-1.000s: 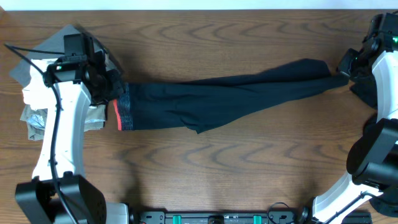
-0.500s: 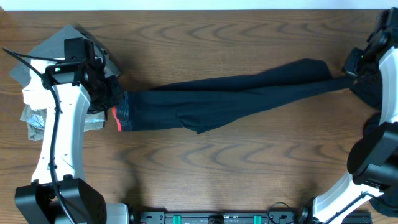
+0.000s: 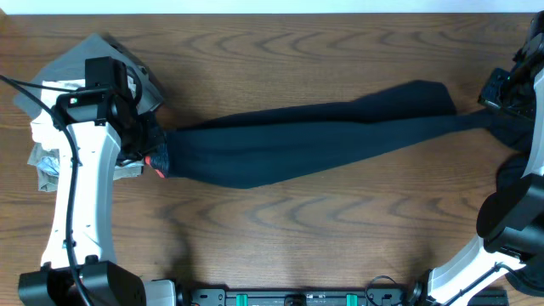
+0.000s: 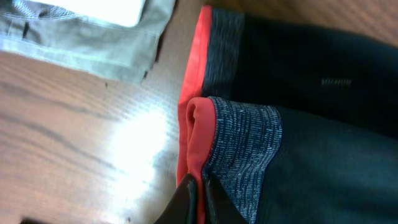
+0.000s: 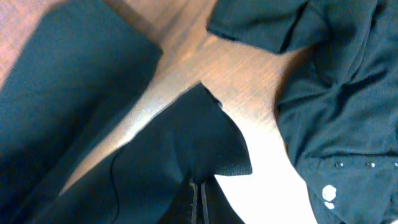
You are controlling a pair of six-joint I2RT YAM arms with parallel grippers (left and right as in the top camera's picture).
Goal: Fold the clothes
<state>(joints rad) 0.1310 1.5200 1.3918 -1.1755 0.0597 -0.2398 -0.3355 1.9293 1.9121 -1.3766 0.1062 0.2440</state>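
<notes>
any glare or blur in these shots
Left wrist: strong white glare on the table beside the trousers, and the picture is soft overall. Right wrist: similar glare on the table; the trousers lose fold detail. Overhead: even light, fairly sharp, trousers nearly featureless black.

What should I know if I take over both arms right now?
Left gripper: shut on the trousers' waistband, beside the folded pile.
Right gripper: shut on a leg hem at the far right, next to a second black garment.
Done: trousers stretched in one long strip between the grippers.
Left: no crosswise fold yet; second garment lies crumpled.
</notes>
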